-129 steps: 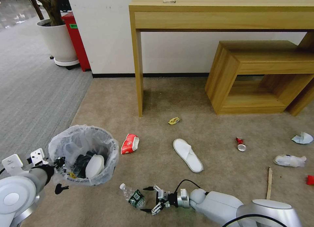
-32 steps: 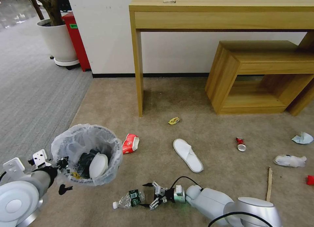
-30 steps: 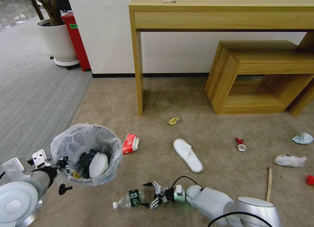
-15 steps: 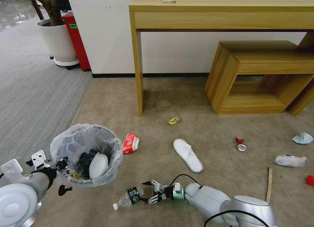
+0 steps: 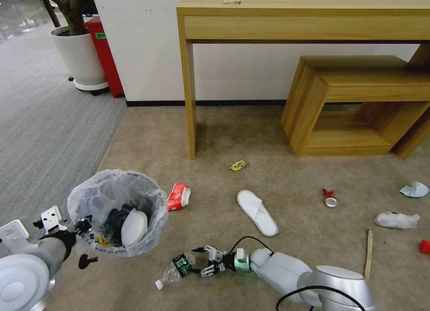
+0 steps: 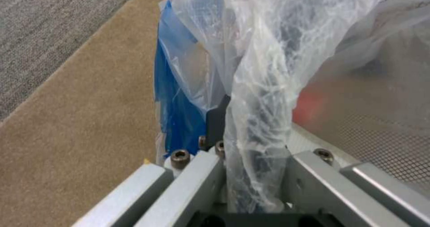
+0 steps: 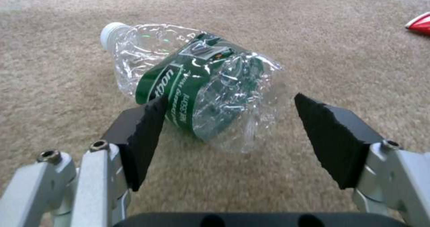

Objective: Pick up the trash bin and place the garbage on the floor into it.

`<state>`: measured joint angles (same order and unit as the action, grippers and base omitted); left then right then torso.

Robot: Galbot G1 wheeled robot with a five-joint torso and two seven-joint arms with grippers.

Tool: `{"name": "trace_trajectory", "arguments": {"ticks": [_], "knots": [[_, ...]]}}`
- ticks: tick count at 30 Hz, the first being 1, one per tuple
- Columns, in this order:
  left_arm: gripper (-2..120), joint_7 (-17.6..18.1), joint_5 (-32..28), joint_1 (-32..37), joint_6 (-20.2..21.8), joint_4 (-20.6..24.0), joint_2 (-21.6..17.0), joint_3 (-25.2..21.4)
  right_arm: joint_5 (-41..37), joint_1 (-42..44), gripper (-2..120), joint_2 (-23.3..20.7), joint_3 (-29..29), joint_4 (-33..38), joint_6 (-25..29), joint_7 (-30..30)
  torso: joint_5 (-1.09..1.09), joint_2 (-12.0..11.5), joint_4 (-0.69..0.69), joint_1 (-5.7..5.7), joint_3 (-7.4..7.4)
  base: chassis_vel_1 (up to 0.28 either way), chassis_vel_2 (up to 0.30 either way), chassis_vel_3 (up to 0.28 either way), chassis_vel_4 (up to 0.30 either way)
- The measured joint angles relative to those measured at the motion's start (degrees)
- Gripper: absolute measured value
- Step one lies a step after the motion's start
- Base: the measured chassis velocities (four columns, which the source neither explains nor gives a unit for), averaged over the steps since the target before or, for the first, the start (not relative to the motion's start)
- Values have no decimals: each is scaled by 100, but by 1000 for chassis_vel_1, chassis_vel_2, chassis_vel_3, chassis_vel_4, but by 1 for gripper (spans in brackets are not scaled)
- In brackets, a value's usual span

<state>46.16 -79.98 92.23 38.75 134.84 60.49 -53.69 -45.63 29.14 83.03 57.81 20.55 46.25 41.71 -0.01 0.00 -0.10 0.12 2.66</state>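
Crinkled clear bottle (image 7: 197, 96) lies between the right gripper's (image 7: 230, 138) spread black pads; left gripper (image 6: 251, 173) pinches the trash bin's (image 5: 117, 211) liner.

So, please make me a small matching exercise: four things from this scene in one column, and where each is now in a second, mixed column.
Things:
1. crushed bottle
2. trash bin
3. white slipper
4. red can

Places:
a. held at its rim by the left gripper
b. on the carpet in front of the low wooden shelf
c. between the open fingers of the right gripper
d. on the carpet between the red-white carton and the can

Pairs: 1-c, 2-a, 3-d, 4-b
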Motion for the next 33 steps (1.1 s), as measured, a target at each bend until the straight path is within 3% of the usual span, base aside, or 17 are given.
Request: {"name": "trace_trajectory", "arguments": {"ticks": [8, 21, 24, 33], "knots": [[0, -59, 8, 53, -25, 7, -25, -97, 91, -1, 75, 69, -27, -57, 0, -3, 0, 0, 0, 0, 0, 0, 0, 0, 0], [0, -83, 62, -22, -44, -57, -16, -20, 168, 1, 49, 83, -66, -106, 0, -15, 0, 0, 0, 0, 0, 0, 0, 0, 0], [0, -84, 74, -42, -47, -74, -16, 6, 188, 2, 37, 83, -76, -119, 1, -15, 0, 0, 0, 0, 0, 0, 0, 0, 0], [0, -84, 111, -79, -55, -110, -12, 39, 259, 4, 26, 77, -136, -125, 3, -15, 0, 0, 0, 0, 0, 0, 0, 0, 0]]}}
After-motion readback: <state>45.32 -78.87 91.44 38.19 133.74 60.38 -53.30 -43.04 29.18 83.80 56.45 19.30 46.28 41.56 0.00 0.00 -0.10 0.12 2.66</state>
